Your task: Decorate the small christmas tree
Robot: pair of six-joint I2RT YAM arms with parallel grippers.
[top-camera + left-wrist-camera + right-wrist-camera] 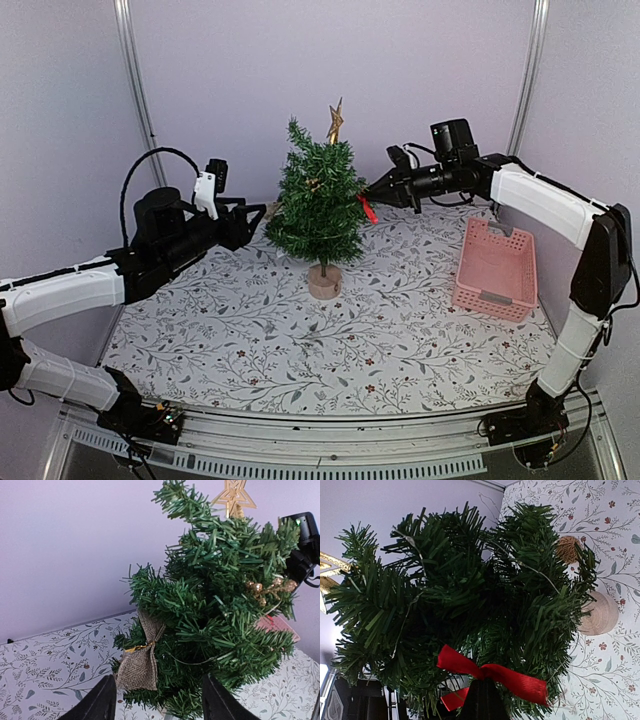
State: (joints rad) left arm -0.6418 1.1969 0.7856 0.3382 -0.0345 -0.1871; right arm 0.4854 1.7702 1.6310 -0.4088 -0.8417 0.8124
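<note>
The small christmas tree (pixel 320 205) stands on its wood disc base (pixel 325 282) at the table's middle back, with a gold star (pixel 335 120) on top. My left gripper (pixel 262 213) is open just left of the tree. In the left wrist view its fingers (pixel 102 702) flank a burlap bow (pixel 140 662) hanging on a lower branch, and a gold sprig (pixel 265 587) sits higher up. My right gripper (pixel 368 195) is at the tree's right side, shut on a red ribbon bow (pixel 490 672) pressed against the branches. A twine ball (pixel 568 548) hangs in the tree.
A pink plastic basket (pixel 495 268) lies on the floral tablecloth at the right, near the right arm. Purple walls close the back and sides. The tree's wood base (pixel 597 612) also shows in the right wrist view.
</note>
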